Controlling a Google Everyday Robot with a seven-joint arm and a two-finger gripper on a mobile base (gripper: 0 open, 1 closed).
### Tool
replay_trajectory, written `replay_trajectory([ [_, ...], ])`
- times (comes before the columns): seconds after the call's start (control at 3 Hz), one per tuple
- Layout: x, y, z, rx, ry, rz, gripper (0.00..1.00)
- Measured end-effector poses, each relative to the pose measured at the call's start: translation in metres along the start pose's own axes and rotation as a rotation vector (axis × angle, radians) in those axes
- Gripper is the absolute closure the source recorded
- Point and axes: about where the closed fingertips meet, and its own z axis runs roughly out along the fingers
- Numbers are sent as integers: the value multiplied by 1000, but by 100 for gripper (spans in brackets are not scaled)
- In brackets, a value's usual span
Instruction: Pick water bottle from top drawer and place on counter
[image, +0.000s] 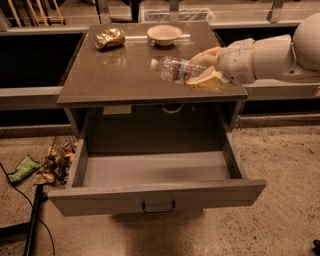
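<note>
The water bottle (172, 69) is clear with a red-and-dark label and lies on its side in the air, cap end pointing left, over the right part of the counter (115, 75). My gripper (204, 69) comes in from the right and is shut on the bottle's base end, one pale finger above it and one below. The top drawer (155, 192) is pulled fully out below the counter, and nothing shows in its grey box. Its small metal handle (158, 206) sits at the centre of the front panel.
A shiny gold foil bag (109, 38) lies at the counter's back left. A pale bowl (164, 34) stands at the back centre. Litter and a wire basket (57, 160) lie on the floor left of the drawer. A dark cable (35, 215) runs along the floor at lower left.
</note>
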Motion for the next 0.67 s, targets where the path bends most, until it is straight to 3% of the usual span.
replay_trajectory([
  [0.33, 4, -30, 9, 72, 9, 19, 100],
  [0.67, 20, -84, 32, 151, 37, 71, 100],
])
